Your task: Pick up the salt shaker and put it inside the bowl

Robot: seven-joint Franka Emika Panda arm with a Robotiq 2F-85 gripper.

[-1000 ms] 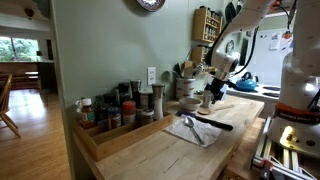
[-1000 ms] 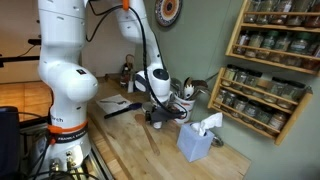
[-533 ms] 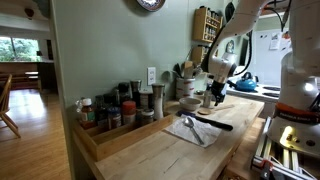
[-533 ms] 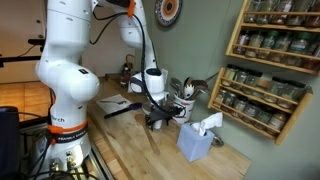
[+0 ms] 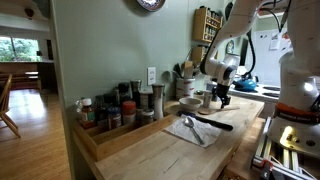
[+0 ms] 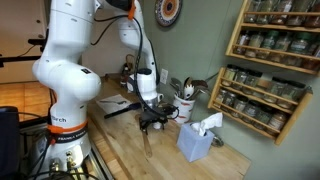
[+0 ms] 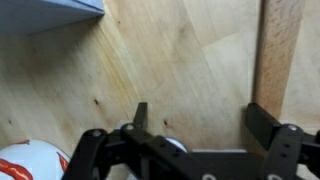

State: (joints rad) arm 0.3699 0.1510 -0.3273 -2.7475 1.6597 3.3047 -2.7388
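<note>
The bowl (image 5: pixel 190 103) is small and pale, and sits on the wooden counter near the utensil holder. A small pale shaker (image 5: pixel 206 98) stands just beside it. My gripper (image 5: pixel 221 99) hangs low over the counter next to the shaker, and it also shows in an exterior view (image 6: pixel 150 122). In the wrist view the gripper (image 7: pixel 200 112) is open, with only bare wood between its fingers. A small white round top (image 7: pixel 172 146) peeks out by the left finger's base; I cannot tell whether it is the shaker.
A wooden tray of spice jars (image 5: pixel 110 115) and tall grinders (image 5: pixel 157 100) line the wall. A cloth with utensils (image 5: pixel 195 128) lies in front of the bowl. A blue tissue box (image 6: pixel 196 140) stands near the gripper. A white and red round object (image 7: pixel 28 162) is at lower left.
The gripper has shifted sideways along the counter, away from the bowl, and sits slightly lower. It stays open and empty. The wooden spoon's handle has moved too.
</note>
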